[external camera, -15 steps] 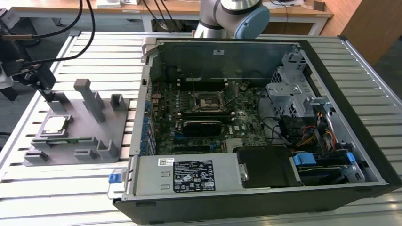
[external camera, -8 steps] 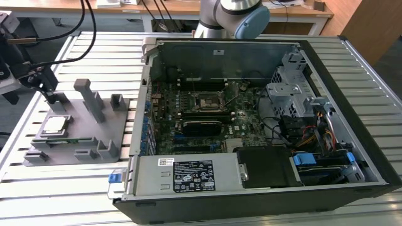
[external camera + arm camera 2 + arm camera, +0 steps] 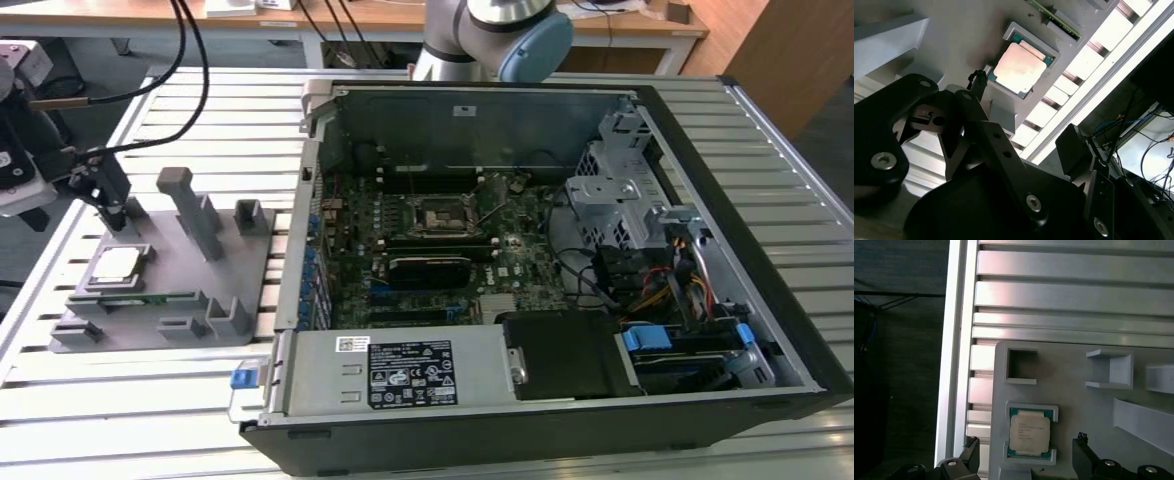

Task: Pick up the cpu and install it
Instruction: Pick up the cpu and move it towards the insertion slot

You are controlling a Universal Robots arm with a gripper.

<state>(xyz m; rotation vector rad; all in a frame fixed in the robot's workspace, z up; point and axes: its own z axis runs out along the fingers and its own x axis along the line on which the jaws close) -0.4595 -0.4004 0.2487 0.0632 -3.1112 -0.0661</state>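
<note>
So in the exterior view the gripper hangs just over the gray holder. The cpu lies flat in its square pocket on that holder, and a green memory stick sits in a slot of the holder just beside it. The open computer case stands next to the holder, on the exterior view's right.

Second wrist view: cpu in its pocket, shiny side up, with one black fingertip near the pocket's corner.

First wrist view: the jaws are wide open – the fingers are spread wider than the cpu, one on each side of the pocket – and they hold nothing.
</note>
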